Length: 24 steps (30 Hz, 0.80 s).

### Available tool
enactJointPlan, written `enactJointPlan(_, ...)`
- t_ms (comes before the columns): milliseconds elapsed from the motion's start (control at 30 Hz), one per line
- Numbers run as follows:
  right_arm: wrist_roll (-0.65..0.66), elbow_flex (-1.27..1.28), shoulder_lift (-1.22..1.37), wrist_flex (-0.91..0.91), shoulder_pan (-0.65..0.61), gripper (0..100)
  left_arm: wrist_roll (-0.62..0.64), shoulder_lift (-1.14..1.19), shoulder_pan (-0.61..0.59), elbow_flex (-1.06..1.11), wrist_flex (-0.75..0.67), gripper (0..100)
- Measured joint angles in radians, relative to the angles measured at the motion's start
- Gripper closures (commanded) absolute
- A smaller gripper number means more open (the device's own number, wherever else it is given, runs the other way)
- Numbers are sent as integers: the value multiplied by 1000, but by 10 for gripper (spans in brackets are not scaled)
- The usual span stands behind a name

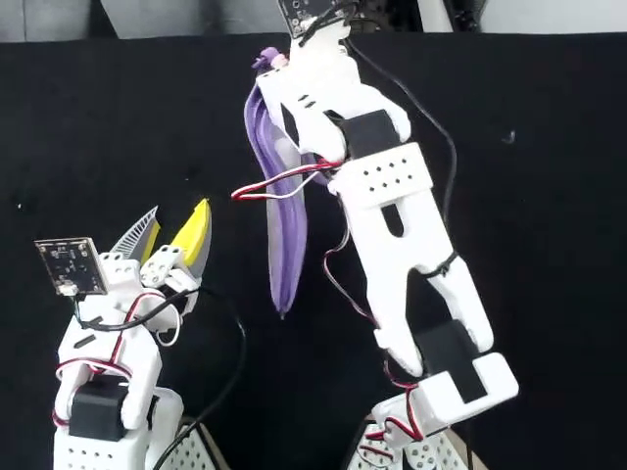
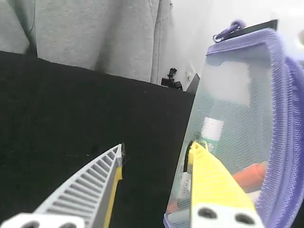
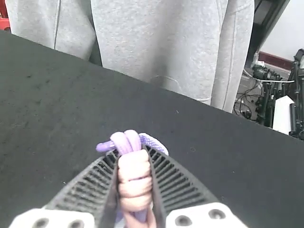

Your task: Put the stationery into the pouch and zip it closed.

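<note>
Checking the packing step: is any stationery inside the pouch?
Inside: through the mesh of the pouch, a white-labelled tube and an orange item show.

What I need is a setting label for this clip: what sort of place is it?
Likely a robotics lab or workshop: two white robot arms, the right one holding a purple pouch, at a table draped in black cloth, with tangled cables and gear behind it.

The table [image 1: 98, 127] is covered edge to edge in matte black, speckled here and there with lint. Beyond its far side stands a person in grey. Off in one corner, a tangle of cables [image 3: 247, 102] hangs beside dark stands [image 3: 297, 95] and a white box [image 3: 283, 114]. The light is soft and even.
</note>
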Motion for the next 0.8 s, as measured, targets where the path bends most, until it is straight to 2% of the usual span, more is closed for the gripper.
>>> enactJointPlan(133, 0, -49, 87, -2, -8, 926, 2, -2, 0, 0, 0, 777)
enactJointPlan(300, -2, -256, 262, 31, -51, 832, 5, -2, 0, 0, 0, 777)
enactJointPlan(533, -2, -537, 414, 236, -55, 815, 5, -3, 2, 0, 0, 777)
enactJointPlan(800, -2, -852, 462, 525, -58, 814, 5, -3, 2, 0, 0, 777)
